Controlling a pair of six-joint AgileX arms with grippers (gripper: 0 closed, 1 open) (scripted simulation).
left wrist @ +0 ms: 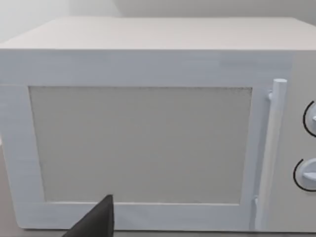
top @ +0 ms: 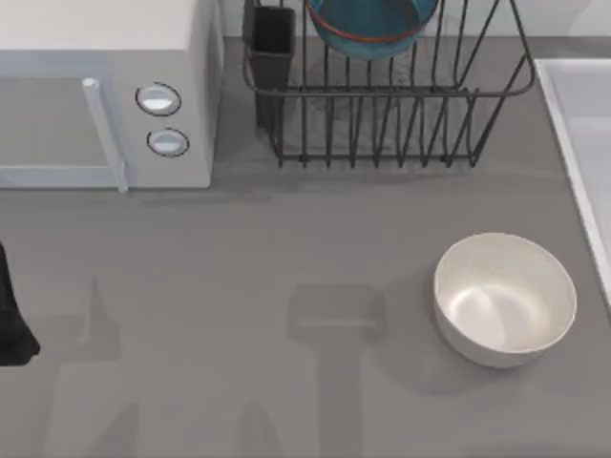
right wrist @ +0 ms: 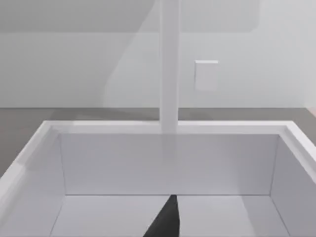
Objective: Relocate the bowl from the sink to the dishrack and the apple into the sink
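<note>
One bowl [top: 370, 27] in dishrack [top: 401, 105], 1 white bowl [top: 504, 298] nearby

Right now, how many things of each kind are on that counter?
Bowls: 2, a teal-blue bowl in the dishrack and a white bowl on the counter.
Microwave: 1
Dishrack: 1
Sink: 1
Total: 5

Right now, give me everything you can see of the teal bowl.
The teal-blue bowl is glossy, with a thin orange-red band near its rim. It sits inside the dark wire dishrack at the far edge of the top view, tilted among the upright bars, its upper part cut off by the frame. The black cutlery cup stands to its left. No gripper touches it.
</note>
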